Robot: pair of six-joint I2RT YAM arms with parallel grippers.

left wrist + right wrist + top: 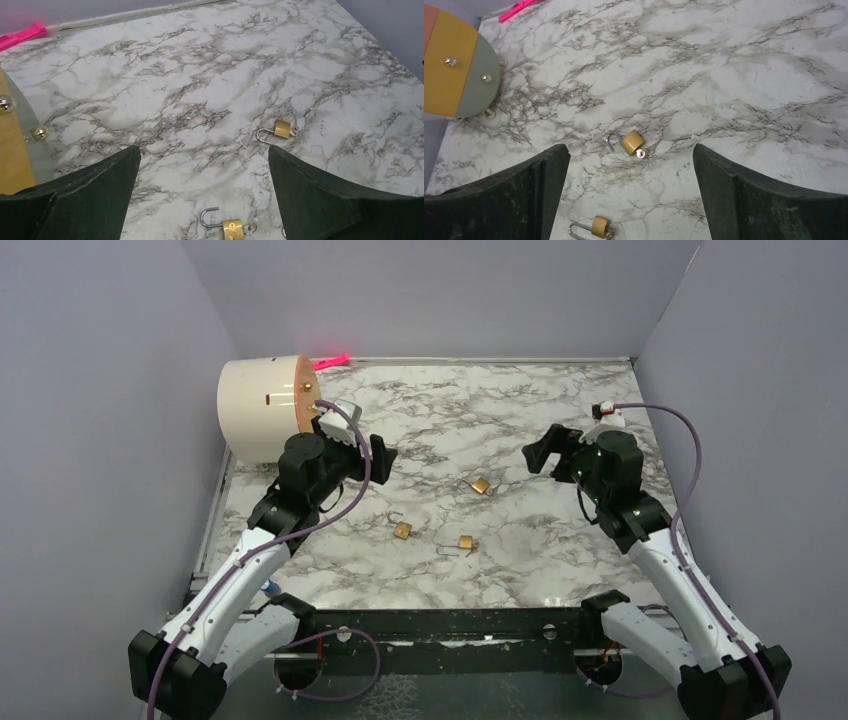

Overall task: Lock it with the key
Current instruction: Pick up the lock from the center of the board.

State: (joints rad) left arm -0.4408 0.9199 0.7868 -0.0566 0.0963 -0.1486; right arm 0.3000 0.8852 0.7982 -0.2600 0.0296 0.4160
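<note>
Three small brass padlocks lie on the marble table [520, 410], shackles open: one at the centre [480, 485], two nearer the arms [402, 530] [465, 542]. In the right wrist view a padlock [632, 142] has a small silver key [653, 146] at its base; a second padlock [599, 227] lies at the bottom edge. The left wrist view shows two padlocks [281, 129] [232, 229], each with a key at its base. My left gripper [360, 440] [204, 150] and right gripper [550, 445] [629, 148] hover open above the table, holding nothing.
A cream drum [262, 408] with an orange face and brass knobs lies on its side at the back left, close behind the left gripper. A pink object [332, 363] rests against the back wall. Grey walls close off three sides.
</note>
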